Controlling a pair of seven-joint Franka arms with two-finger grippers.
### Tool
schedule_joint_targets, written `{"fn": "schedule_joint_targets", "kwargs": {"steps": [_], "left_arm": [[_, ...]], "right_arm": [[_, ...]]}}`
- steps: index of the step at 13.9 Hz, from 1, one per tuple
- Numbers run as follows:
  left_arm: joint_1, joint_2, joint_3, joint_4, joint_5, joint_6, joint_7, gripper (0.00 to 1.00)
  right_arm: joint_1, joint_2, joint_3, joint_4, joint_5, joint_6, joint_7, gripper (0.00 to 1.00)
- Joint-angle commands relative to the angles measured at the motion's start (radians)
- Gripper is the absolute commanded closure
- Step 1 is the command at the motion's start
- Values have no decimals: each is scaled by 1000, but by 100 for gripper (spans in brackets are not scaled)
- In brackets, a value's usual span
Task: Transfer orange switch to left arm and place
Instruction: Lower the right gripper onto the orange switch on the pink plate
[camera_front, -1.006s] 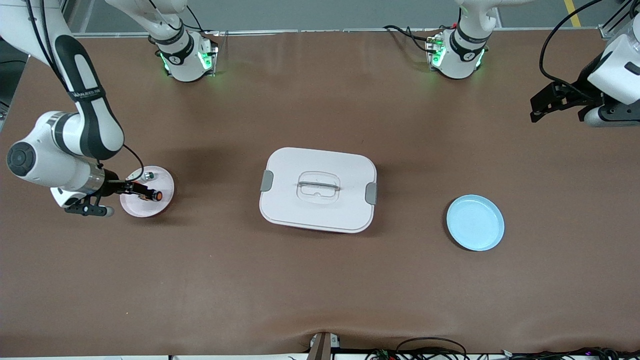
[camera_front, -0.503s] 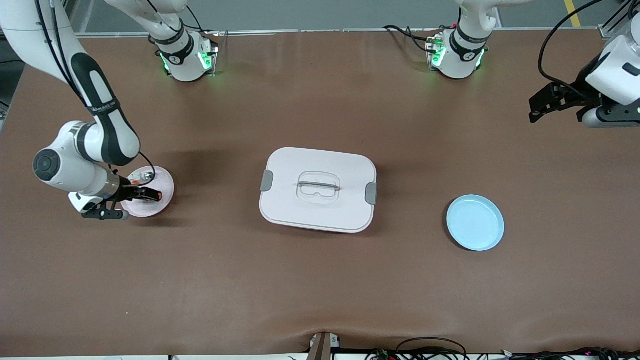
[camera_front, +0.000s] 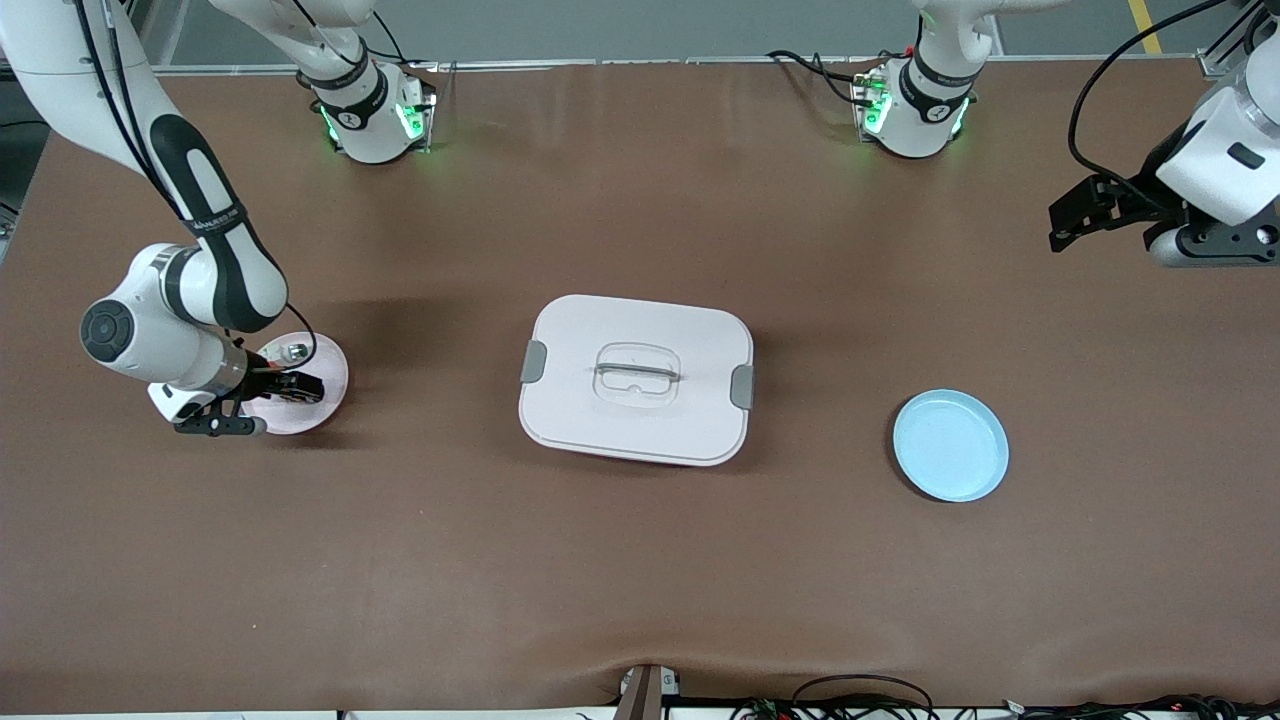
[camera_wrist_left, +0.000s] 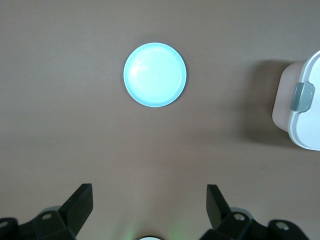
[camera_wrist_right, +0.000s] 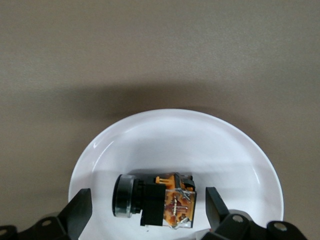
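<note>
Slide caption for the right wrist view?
Right gripper, fingers open, straddles the orange switch lying on the pink plate.

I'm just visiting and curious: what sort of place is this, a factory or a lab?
Probably a robot lab or test bench, not a production line. Four white arms are bolted to one brown-covered table, cables trail along its edge, and only staged props lie out: a white box, a blue plate, a pink plate.

A brown table (camera_front: 640, 560) carries two small round plates. The pink plate (camera_front: 330, 375) lies toward the right arm's end, with a small black-and-orange switch (camera_front: 295, 351) resting on it. The light blue plate (camera_front: 950, 445) sits toward the left arm's end. Cables (camera_front: 860, 700) trail along the table's nearest edge.
</note>
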Motion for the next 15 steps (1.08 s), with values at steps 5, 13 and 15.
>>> {"fn": "schedule_joint_targets", "kwargs": {"steps": [5,13,15], "left_arm": [[3,15,-5,18,-4,3,10,0],[2,17,-5,16,-4,9,10,0],[2,21,-5,18,-4,15,10,0]], "right_arm": [[-12,17,6,-20,19,7,-16,0],[-26,29,6,-17,36,10,-3,0],[-28,29,6,-16,39,10,-3,22]]}}
